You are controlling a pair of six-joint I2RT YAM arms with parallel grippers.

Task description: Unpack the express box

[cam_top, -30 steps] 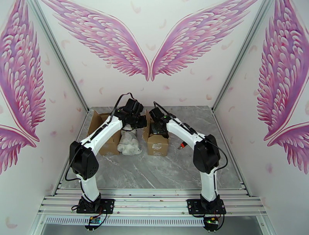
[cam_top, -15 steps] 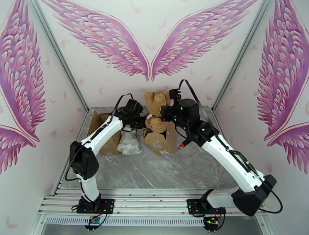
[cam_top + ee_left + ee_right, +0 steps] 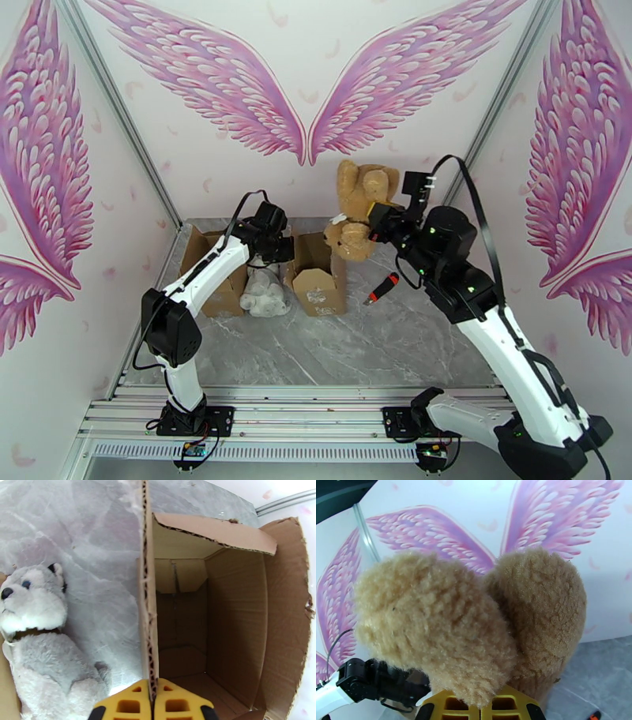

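An open cardboard express box stands mid-table, and its brown inside holds nothing. My left gripper is shut on the box's left flap, pinched between yellow fingertips. A tan plush bear hangs in the air above and right of the box, with my right gripper shut on it. Up close, the bear's fuzzy body sits just above the yellow fingers. A grey husky plush lies on the table left of the box, also visible as a husky in the left wrist view.
A second open cardboard box stands at the left behind the left arm. A red and black tool lies on the grey marble table right of the express box. Walls close in on both sides.
My right arm has lifted the tan bear out of the box and carried it up and to the right. The left gripper has kept hold of the flap.
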